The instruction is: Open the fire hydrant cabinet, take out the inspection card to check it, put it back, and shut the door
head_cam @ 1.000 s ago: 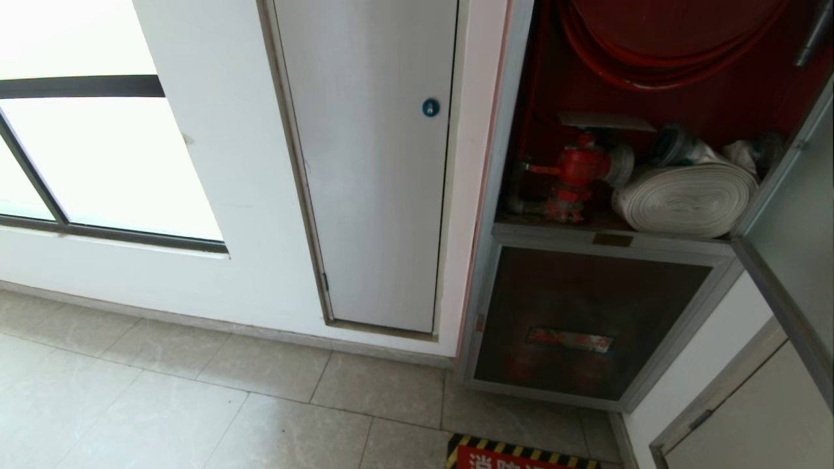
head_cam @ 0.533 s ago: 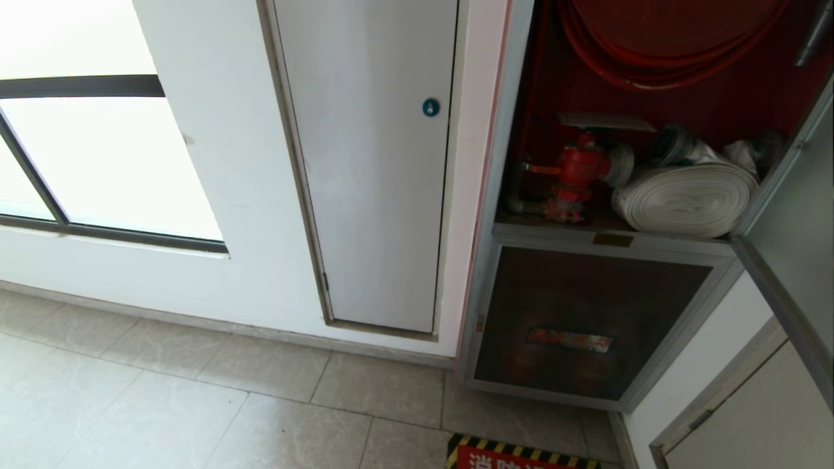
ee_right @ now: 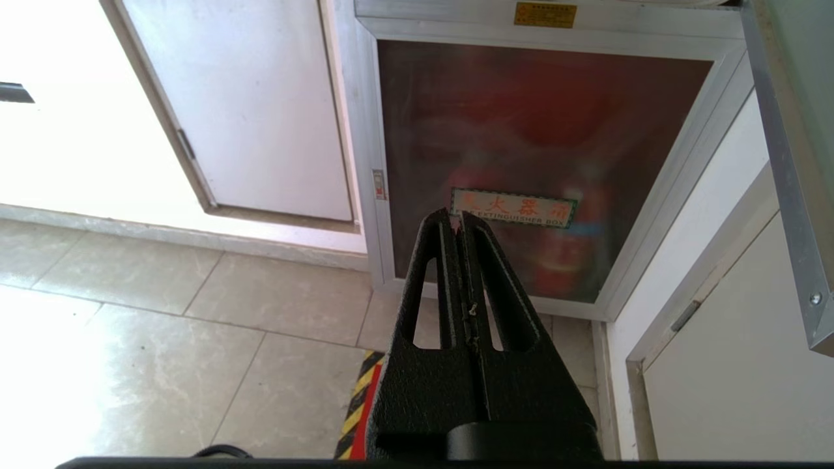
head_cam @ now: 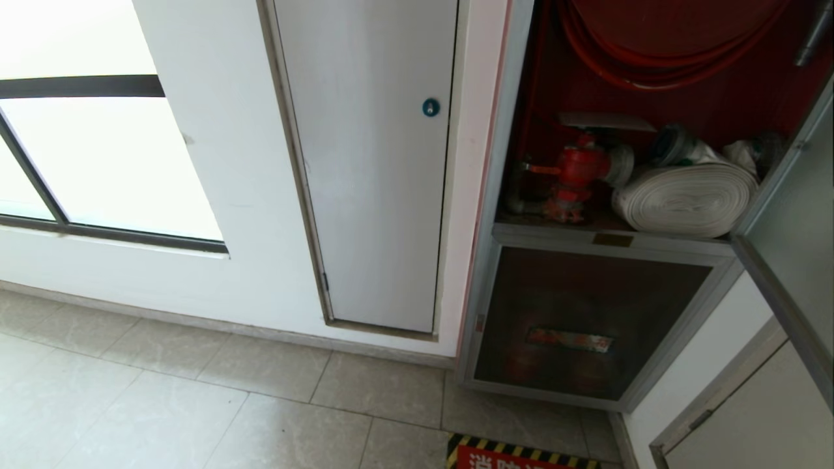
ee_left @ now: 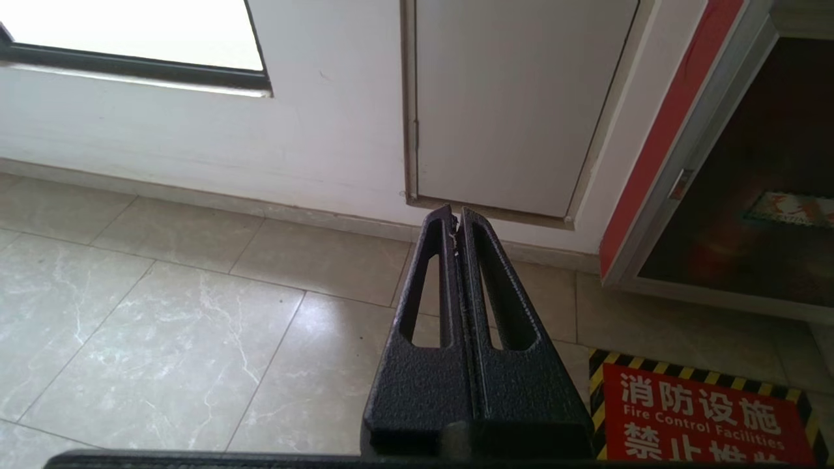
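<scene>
The fire hydrant cabinet stands open at the right of the head view, showing its red interior. Inside are a red valve, a white rolled hose and a red coiled hose. The inspection card lies flat on top of the valve. The door is swung out at the far right, and its silver frame shows in the right wrist view. My left gripper is shut and empty, held low over the floor tiles. My right gripper is shut and empty, pointing at the lower glass panel.
A white panel with a round blue lock is left of the cabinet. Below the cabinet sits a dark glass panel with a red label. A red floor sign with a striped border lies in front. A window is far left.
</scene>
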